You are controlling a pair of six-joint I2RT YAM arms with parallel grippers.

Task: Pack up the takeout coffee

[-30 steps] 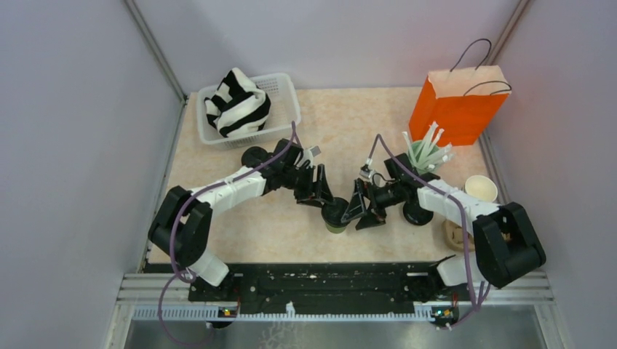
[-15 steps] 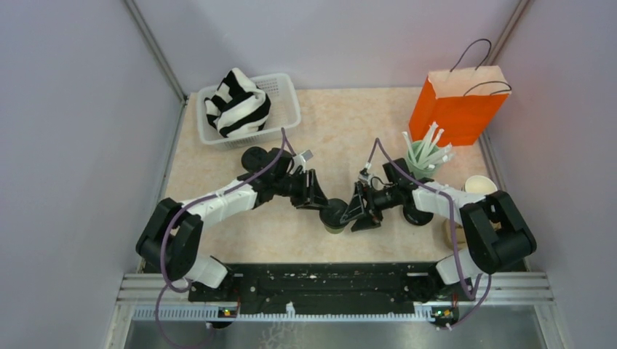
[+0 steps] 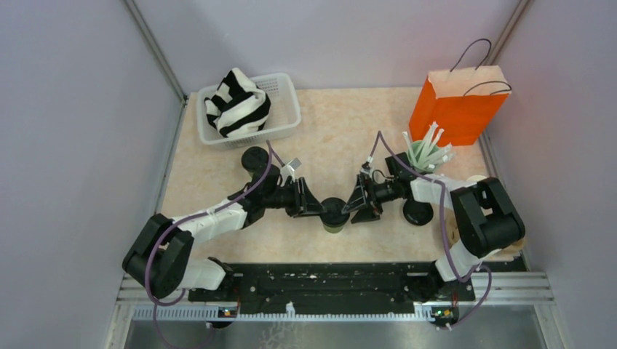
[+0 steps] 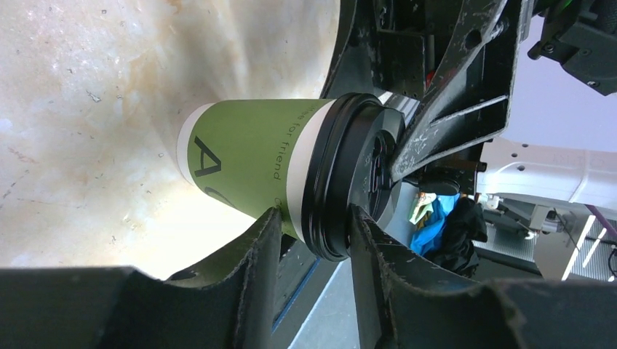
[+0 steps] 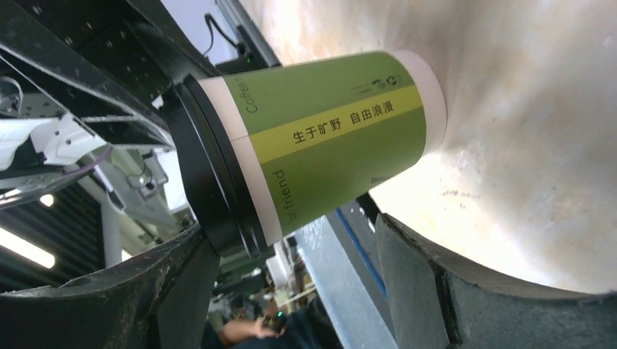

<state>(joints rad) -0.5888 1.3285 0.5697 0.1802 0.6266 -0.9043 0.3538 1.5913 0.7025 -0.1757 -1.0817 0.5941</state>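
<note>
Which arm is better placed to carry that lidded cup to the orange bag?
Probably the right: the right gripper flanks the green cup, open, the left gripper sits only at the lid, and the orange bag stands on the right side.

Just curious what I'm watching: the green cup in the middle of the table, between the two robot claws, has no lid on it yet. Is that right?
Not quite. The green cup does stand mid-table between the left gripper and the right gripper, but it already wears a black lid; the left wrist view shows it clearly.
</note>
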